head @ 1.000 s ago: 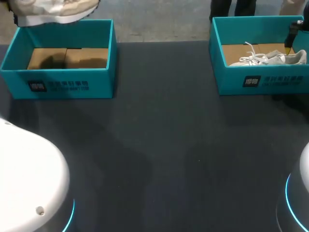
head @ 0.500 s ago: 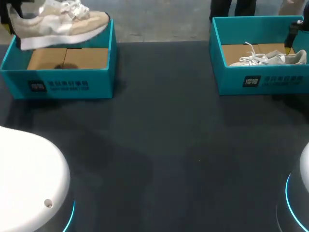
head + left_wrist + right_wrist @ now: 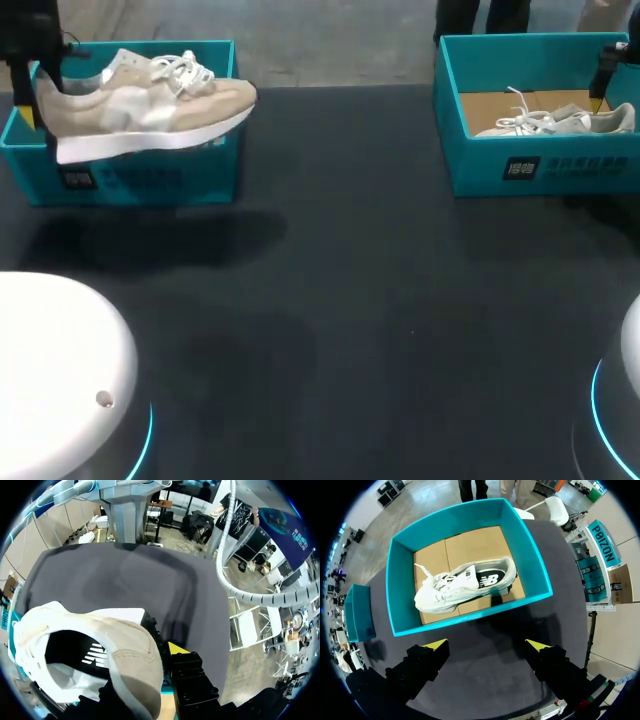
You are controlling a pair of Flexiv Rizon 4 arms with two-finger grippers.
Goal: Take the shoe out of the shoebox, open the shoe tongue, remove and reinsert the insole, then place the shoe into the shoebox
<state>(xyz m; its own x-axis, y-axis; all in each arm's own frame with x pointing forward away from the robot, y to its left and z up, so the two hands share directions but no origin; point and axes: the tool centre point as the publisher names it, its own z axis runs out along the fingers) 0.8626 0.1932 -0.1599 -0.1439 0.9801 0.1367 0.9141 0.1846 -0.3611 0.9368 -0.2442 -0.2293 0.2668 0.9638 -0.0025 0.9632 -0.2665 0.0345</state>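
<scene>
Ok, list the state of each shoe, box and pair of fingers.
beige shoe: in the air, held by the heel.
left fingers: shut on the beige shoe's heel.
left shoebox: open, lidless.
white shoe: lying inside the right shoebox.
right shoebox: open, lidless.
right fingers: open, holding nothing.

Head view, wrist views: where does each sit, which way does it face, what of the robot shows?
Head view: above and behind the robot, looking down on the black table; white arm bases at both lower corners.
Left wrist view: on the left wrist, looking along the left gripper, shut on the heel of the beige suede sneaker.
Right wrist view: on the right wrist, looking down past the open right gripper at the white sneaker in the teal cardboard shoebox.
Shared: head and right wrist views both show that boxed white sneaker.
</scene>
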